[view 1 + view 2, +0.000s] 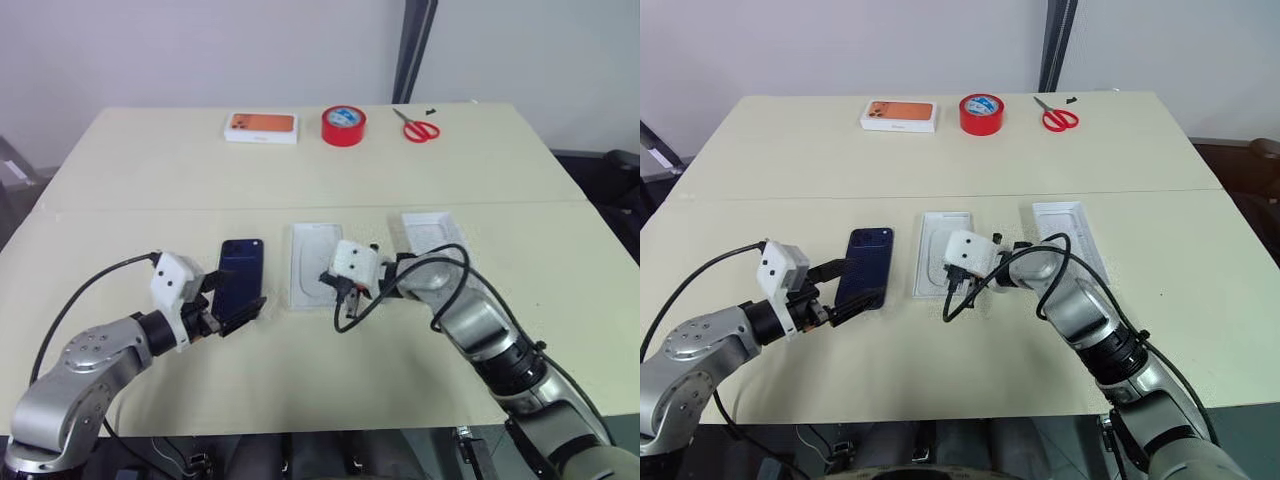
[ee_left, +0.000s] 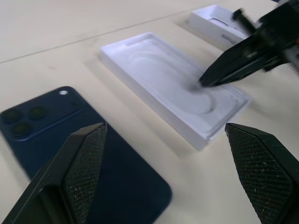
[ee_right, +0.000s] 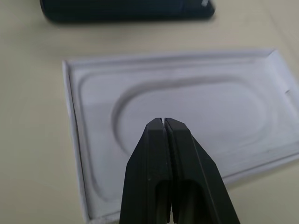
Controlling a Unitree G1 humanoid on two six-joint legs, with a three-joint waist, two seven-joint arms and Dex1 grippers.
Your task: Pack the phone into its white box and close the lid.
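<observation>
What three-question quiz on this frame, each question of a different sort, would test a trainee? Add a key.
1. True or false: the phone lies inside the white tray with the oval recess.
2. Which gripper is shut? A) left gripper B) right gripper C) both
3. Fill in: on the table's far side, the red tape roll sits between the box printed with an orange phone and the red ____.

Key:
1. False; it lies on the table beside that tray, camera cluster up.
2. B; its fingers are pressed together over the tray, while the left gripper's fingers stand wide apart over the phone's near end.
3. scissors
</observation>
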